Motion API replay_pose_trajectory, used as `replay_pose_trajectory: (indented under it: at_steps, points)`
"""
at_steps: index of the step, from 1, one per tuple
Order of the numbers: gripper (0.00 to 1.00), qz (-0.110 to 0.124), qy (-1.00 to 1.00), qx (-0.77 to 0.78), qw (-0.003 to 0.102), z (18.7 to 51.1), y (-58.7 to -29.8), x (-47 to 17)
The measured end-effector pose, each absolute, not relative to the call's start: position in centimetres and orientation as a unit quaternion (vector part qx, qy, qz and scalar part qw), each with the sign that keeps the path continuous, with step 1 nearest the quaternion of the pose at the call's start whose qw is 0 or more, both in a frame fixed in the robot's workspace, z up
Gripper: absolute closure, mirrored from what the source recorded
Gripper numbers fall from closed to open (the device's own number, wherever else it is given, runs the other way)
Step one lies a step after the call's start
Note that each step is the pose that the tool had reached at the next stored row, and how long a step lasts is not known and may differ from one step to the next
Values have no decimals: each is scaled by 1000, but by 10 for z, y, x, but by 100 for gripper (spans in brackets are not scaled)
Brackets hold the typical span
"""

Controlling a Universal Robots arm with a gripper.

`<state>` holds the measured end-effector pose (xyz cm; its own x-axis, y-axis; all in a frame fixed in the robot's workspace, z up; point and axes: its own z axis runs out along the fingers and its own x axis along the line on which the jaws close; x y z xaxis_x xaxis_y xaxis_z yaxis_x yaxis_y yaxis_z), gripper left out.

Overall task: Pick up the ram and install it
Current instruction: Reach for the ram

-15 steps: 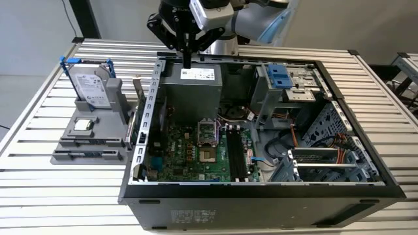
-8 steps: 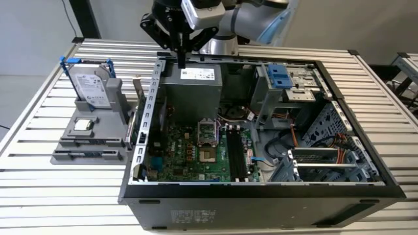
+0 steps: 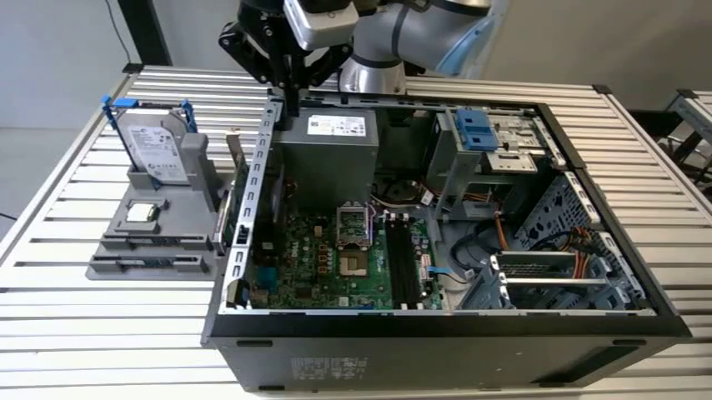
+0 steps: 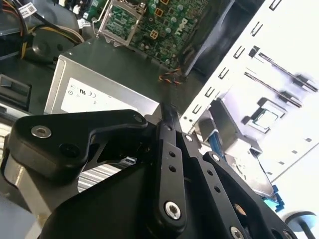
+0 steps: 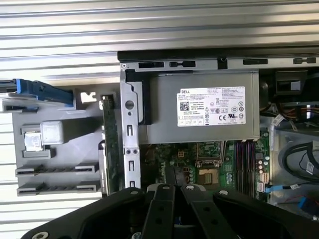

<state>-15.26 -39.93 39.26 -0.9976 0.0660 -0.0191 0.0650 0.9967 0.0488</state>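
Ram (image 5: 109, 144) stands on its long edge in a slot of the grey holder (image 5: 60, 164), untouched and not yet lifted, beyond the card that stands just outside the case wall (image 5: 130, 144). The gripper (image 3: 292, 98) hangs above the rim of the computer case (image 3: 445, 329). Its fingers are drawn together with nothing between them, and their tips point down over the edge of the power supply (image 5: 164, 119).

Measured from the fingertips, the ram is lower and off toward the exterior view's left, on the other side of that wall, near but plainly apart. The hard drive (image 3: 156, 150) and the small square chip (image 3: 142, 212) sit in the same holder, nearer to the gripper than the ram. The memory slots (image 3: 403, 262) on the motherboard (image 3: 323, 258) are below the gripper, well inside the case.

The step in hand looks like the reach for the ram. To do it well, the fingers would need to be parted before they come down and turned so the pads meet the stick's two flat faces. They should close near its mid-length so it cannot tip. The wall is off the end of the ram, so the fingers have room at both flat faces, and a straight vertical descent seems safest
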Motion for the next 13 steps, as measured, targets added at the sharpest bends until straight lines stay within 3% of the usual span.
replay_pose_trajectory:
  at_steps: [13]
  points:
    - [100,24,999,27,10,393,-400,-186]
